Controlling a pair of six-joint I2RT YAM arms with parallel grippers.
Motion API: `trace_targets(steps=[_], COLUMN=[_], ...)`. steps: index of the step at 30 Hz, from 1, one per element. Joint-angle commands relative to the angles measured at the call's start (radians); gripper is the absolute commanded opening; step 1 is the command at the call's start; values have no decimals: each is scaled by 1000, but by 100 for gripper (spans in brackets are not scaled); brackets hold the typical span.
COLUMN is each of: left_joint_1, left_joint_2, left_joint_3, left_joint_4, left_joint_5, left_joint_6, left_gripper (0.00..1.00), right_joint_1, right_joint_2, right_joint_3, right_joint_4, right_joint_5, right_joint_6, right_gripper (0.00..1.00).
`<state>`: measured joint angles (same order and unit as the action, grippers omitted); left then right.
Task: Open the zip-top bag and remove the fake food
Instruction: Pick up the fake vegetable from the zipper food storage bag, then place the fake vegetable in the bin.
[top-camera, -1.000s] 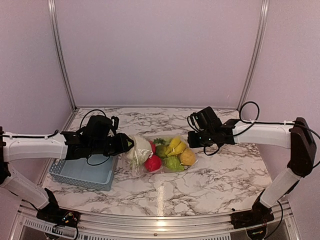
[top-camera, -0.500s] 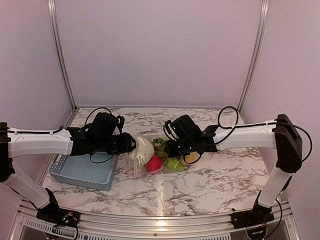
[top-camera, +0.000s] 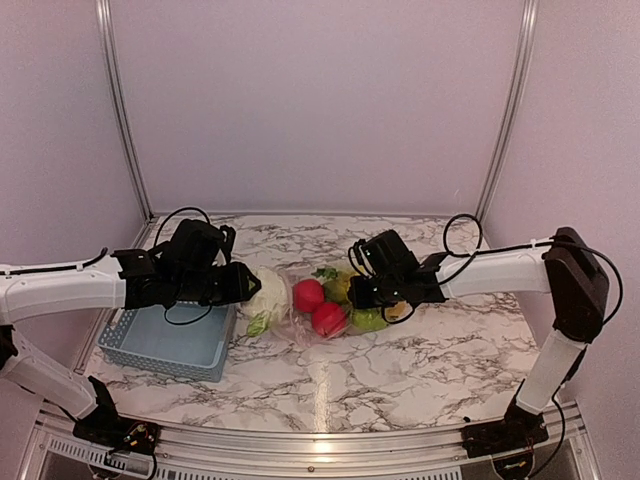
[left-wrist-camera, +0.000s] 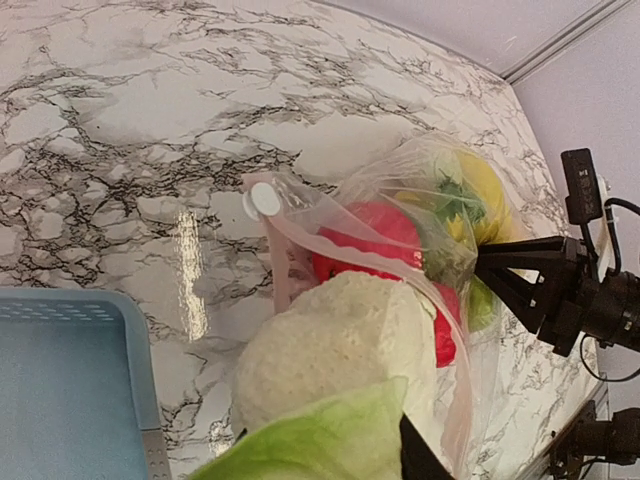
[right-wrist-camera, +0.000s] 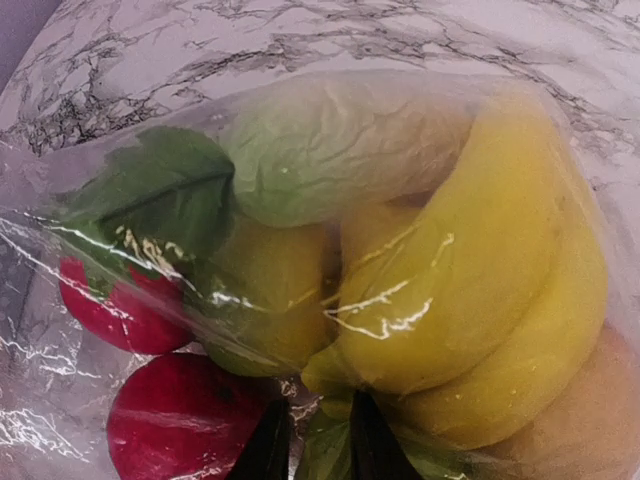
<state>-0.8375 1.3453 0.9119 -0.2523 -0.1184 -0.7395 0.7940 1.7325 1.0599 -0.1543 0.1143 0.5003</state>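
left jaws grip cabbage (left-wrist-camera: 335, 345) at zip-top bag (left-wrist-camera: 300, 225) mouth; right jaws narrow, pinching bag's right end; apples (top-camera: 308, 294), bananas (right-wrist-camera: 470, 270) inside.

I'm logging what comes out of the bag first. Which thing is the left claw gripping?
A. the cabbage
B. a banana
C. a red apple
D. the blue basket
A: the left claw grips the pale cabbage at the mouth of the bag.
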Motion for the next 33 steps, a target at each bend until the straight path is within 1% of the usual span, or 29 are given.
trace_targets(steps=[1, 5, 8, 14, 17, 24, 28, 33], left_joint_1=[0, 0, 2, 37, 60, 117, 156, 174], left_joint_2=[-58, -121, -184, -322, -359, -368, -354, -303], left_joint_3=[48, 65, 63, -19, -65, -186, -262, -305], left_joint_4=[-90, -188, -263, -355, -399, -388, -281, -179], left_joint_5=[-67, -153, -262, -423, -458, -456, -385, -307], left_joint_6=[33, 39, 19, -87, -160, -290, -296, -282], left_gripper=[31, 31, 32, 32, 32, 31, 32, 37], right_joint_1=[-39, -49, -49, -48, -44, -30, -24, -22], right_joint_2=[-18, -26, -40, -80, -102, -170, -207, -235], right_joint_3=[-22, -18, -9, 20, 32, 63, 76, 81], right_joint_4=[-46, -56, -62, -67, -66, -76, -84, -85], right_joint_5=[60, 66, 65, 26, 11, -8, -14, -16], right_joint_6=[-3, -13, -18, -36, -48, -77, -88, -94], right_gripper=[21, 21, 21, 21, 21, 21, 22, 22])
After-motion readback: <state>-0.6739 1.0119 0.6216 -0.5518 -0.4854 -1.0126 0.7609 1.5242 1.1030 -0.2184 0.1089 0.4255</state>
